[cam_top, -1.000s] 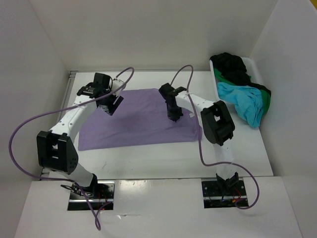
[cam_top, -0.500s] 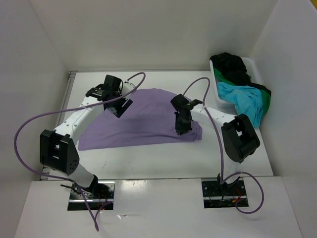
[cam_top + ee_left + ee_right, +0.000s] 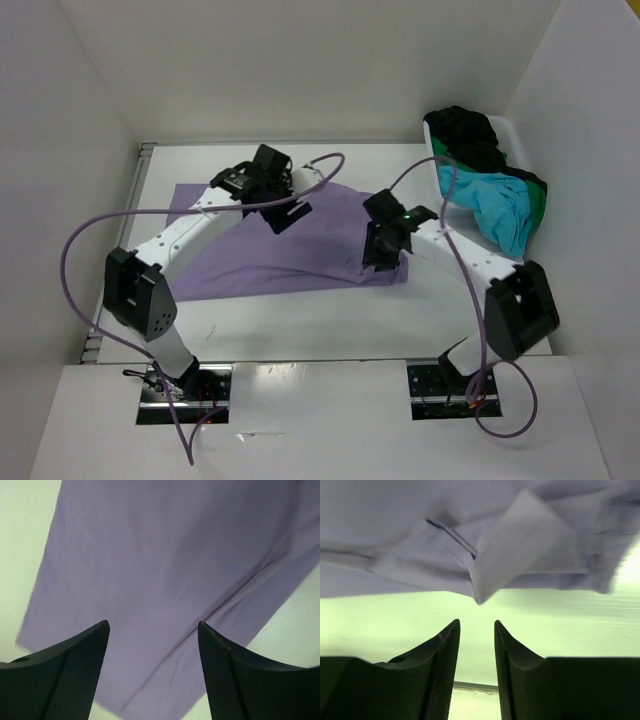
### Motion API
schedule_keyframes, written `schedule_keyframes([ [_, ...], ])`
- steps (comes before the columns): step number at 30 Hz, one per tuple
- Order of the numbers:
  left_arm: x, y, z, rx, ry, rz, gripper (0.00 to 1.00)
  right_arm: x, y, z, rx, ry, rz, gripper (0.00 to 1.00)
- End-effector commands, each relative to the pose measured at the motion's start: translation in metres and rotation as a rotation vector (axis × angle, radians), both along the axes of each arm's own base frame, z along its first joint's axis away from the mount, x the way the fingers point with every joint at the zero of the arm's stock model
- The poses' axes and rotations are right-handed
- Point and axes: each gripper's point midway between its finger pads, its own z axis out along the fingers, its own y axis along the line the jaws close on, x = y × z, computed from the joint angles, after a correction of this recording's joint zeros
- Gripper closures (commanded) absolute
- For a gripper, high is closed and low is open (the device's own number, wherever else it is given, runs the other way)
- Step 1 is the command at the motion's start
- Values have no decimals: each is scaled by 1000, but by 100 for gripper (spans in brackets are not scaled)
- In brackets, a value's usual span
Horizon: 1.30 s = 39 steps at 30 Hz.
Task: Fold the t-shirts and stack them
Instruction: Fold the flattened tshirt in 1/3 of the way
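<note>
The lavender t-shirt lies spread on the table, rumpled at its near right corner. My left gripper hovers over its middle, open and empty, with purple cloth filling that wrist view below the gripper. My right gripper is at the shirt's near right corner. Its jaws stand a little apart with nothing between them, just short of a folded flap of the shirt. The black, turquoise and green t-shirts lie heaped at the right.
A white bin at the back right holds the heap of shirts, which spills over its near side. White walls enclose the table on the left, back and right. Purple cables loop from both arms over the table.
Both arms swung to the right. The right gripper's jaws parted and the shirt's corner is out of them. The shirt's right side shifted toward the near right and bunched.
</note>
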Motion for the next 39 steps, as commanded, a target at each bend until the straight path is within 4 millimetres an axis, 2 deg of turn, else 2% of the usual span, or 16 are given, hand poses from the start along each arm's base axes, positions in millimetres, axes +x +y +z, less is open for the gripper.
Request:
schedule_keyframes([
  [1,0,-75,-3,-127,42,-217,22,29,-36,58,27,-192,-182,61],
  [2,-9,-102,-19,-157,103,-286,22,40,-53,62,30,-210,-246,59],
  [5,-18,-141,-43,-196,145,-378,23,53,-73,62,46,-226,-298,56],
  [6,-28,-157,-61,-185,180,-415,23,57,-78,58,51,-217,-320,56],
  [7,-29,-169,-64,-206,172,-430,23,59,-76,57,56,-213,-307,56],
  [10,-32,-189,-79,-238,188,-444,23,63,-79,53,46,-202,-308,56],
  [14,-25,-196,-102,-243,211,-418,27,62,-79,50,42,-203,-299,56],
  [17,-19,-203,-110,-252,221,-400,34,57,-84,41,30,-178,-308,56],
  [21,-17,-208,-124,-257,265,-371,37,56,-84,41,30,-188,-300,56],
  [24,-16,-210,-121,-269,267,-355,37,56,-86,44,23,-202,-296,56],
  [27,-2,-200,-116,-298,273,-298,38,56,-86,44,23,-202,-295,56],
  [28,2,-198,-104,-315,255,-286,39,56,-86,44,23,-202,-295,56],
  [30,8,-192,-97,-335,250,-266,39,56,-86,41,23,-203,-295,56],
  [34,9,-191,-96,-335,250,-266,41,58,-84,33,26,-185,-291,56],
  [37,5,-193,-115,-329,292,-270,45,60,-81,33,34,-180,-287,56],
  [39,-5,-195,-122,-318,337,-279,47,60,-82,30,26,-173,-279,56],
])
